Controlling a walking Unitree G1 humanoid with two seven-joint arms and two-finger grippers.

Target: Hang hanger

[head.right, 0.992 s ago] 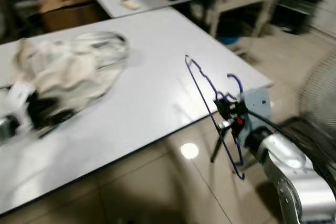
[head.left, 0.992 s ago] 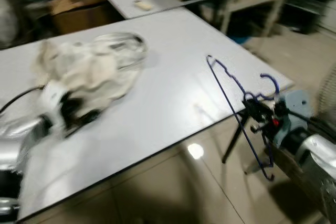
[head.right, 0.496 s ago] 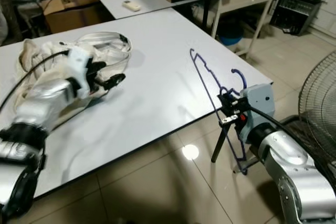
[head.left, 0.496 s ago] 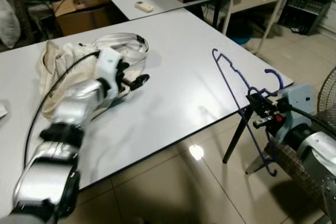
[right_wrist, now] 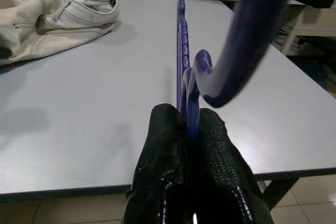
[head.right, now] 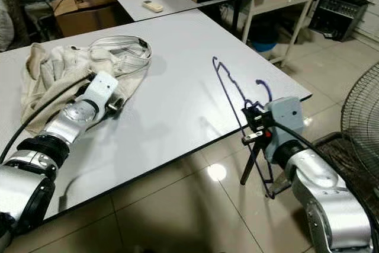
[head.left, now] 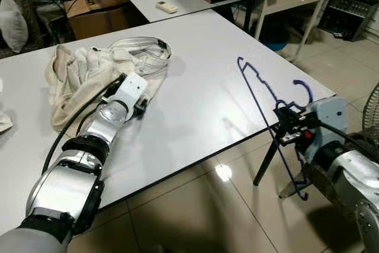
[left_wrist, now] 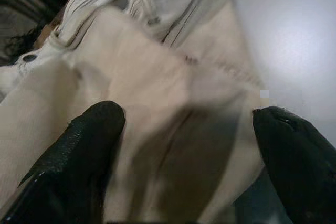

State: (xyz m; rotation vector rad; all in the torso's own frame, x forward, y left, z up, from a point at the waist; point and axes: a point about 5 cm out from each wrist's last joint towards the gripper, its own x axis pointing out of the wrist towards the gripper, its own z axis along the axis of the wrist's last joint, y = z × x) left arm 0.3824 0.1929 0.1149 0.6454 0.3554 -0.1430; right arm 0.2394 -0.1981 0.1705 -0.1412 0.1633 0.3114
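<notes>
Blue hanger (head.right: 237,96) clamped at its neck in right claw (right_wrist: 189,129), held upright off the grey counter (head.right: 172,93) edge to stay clear; left claw (left_wrist: 184,145) spread wide over cream garment (head.left: 83,75), poised for a pickup.

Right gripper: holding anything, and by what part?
Yes. The right gripper is shut on the blue hanger, pinching its wire just below the hook. The left gripper is open over the cream garment.

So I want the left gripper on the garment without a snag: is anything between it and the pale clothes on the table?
Nothing visible. The left gripper, open, is right at the pale garment, cloth showing between its fingers. The right gripper holds the blue hanger off the table's near edge, by its right corner.
</notes>
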